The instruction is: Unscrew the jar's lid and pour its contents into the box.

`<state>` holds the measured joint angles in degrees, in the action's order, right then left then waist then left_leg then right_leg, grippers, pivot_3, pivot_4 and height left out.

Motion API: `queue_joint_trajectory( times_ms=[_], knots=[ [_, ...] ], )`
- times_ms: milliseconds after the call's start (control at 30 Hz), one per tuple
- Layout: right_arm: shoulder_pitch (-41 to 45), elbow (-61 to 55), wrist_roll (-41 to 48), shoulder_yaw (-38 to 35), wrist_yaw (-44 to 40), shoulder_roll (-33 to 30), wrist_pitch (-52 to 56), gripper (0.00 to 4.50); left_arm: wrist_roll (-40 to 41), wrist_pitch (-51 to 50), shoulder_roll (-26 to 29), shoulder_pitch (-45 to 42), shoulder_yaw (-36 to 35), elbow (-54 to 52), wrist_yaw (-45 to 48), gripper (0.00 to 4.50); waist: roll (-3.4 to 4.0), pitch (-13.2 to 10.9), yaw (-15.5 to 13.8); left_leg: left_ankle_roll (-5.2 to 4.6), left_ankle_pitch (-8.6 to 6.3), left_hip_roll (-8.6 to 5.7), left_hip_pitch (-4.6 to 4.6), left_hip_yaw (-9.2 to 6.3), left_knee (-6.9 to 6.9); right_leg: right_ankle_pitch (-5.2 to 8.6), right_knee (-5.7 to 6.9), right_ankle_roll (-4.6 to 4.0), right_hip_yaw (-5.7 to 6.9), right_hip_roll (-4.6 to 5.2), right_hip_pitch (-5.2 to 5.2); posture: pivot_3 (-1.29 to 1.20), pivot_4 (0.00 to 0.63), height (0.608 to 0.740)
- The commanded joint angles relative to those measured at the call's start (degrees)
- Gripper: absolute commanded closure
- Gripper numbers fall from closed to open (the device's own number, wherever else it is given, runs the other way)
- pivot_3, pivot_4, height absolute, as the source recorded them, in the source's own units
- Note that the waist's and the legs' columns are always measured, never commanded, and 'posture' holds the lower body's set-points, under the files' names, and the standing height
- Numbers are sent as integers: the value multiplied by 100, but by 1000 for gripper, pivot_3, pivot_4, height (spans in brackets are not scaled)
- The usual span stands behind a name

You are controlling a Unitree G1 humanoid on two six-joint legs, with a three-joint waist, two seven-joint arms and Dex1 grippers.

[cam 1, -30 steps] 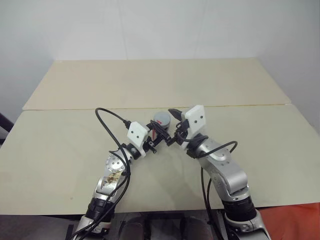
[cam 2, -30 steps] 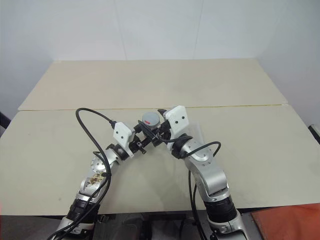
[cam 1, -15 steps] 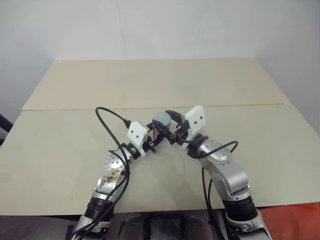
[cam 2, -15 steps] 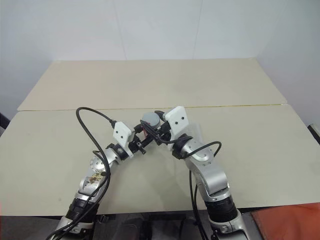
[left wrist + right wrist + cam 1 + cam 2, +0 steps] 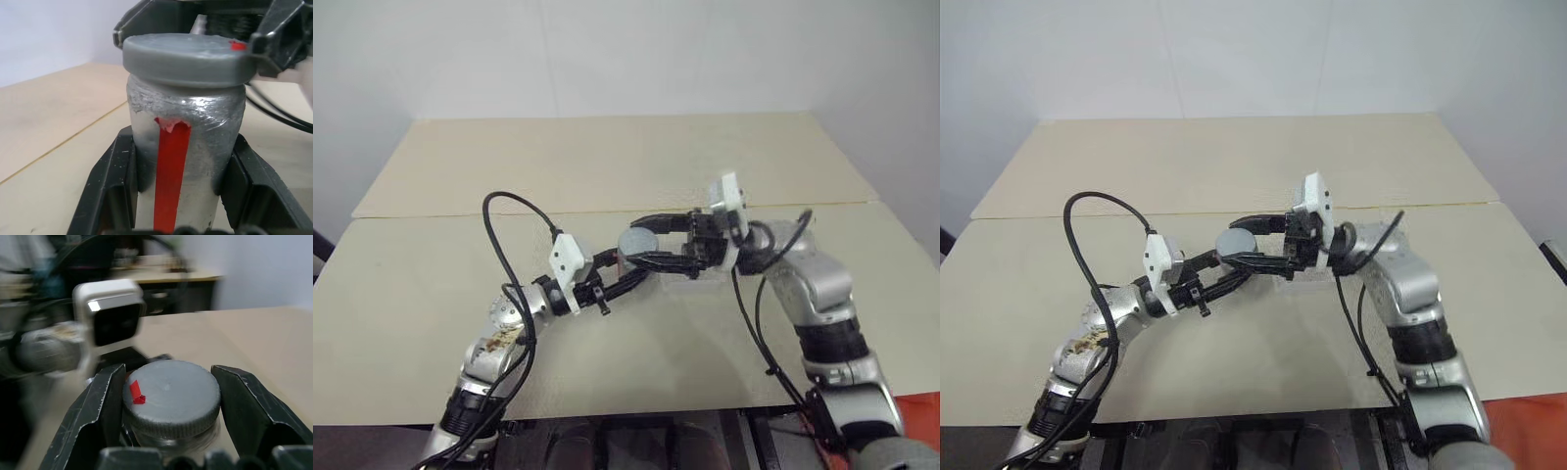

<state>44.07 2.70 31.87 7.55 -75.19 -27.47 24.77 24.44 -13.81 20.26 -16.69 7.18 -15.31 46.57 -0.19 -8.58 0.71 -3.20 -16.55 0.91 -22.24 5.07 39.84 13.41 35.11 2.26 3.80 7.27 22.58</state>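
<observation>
Left gripper [image 5: 168, 196] clamps jar [image 5: 183, 142]; right gripper [image 5: 168, 396] pinches lid [image 5: 171, 396].

Two beige tabletops [image 5: 607, 162] abut along a seam; a white wall [image 5: 607, 49] stands at 12 o'clock.

Jar [image 5: 186, 142]: silver-grey, crinkled foil sheen, red vertical label stripe down side.
Lid [image 5: 171, 396]: matte grey, small red mark near rim at 9 o'clock.
Left gripper [image 5: 178, 196]: black fingers.
Right gripper [image 5: 171, 406]: black fingers.
Table [image 5: 607, 166]: pale beige, plain.
Box [image 5: 773, 240]: clear, colourless.
</observation>
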Motion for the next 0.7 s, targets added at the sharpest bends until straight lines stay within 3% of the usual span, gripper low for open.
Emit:
queue_joint_trajectory(
  times_ms=[33,133,300,500,667,700],
  knots=[
    [604,908,-153,509,-1414,82,-404,1730,143,38,-49,-265,131,-450,142,2638,0,0,0,0,0,0,0,0,0,0,1,0,1,0,0,0,150,740],
    [1051,1505,165,1185,-1731,-176,-864,1730,75,45,-114,-289,216,-453,113,2638,0,0,-8,0,0,0,-1,-1,-2,0,0,0,2,0,2,0,150,740],
    [1326,2052,408,1720,-1731,-342,-1484,1730,-10,80,-190,-273,275,-436,61,2638,0,-1,-10,1,0,-1,-5,0,-2,0,-2,0,5,6,3,0,150,740],
    [1214,2333,150,1207,-1628,-176,-1564,1730,-29,30,-188,-183,274,-452,58,2638,0,-1,-7,3,2,2,-5,0,-1,0,1,0,6,7,4,0,150,740],
    [1122,2058,344,703,-1636,-258,-1081,128,-63,72,-261,-163,296,-366,56,2638,0,-1,-41,5,3,1,-6,0,0,0,3,0,7,10,4,0,150,740],
    [1059,1954,341,594,-1545,-266,-1093,53,-62,63,-279,-176,292,-344,58,2638,0,-1,-60,5,3,1,-8,-1,0,0,3,0,8,11,4,0,150,740]
  ],
)
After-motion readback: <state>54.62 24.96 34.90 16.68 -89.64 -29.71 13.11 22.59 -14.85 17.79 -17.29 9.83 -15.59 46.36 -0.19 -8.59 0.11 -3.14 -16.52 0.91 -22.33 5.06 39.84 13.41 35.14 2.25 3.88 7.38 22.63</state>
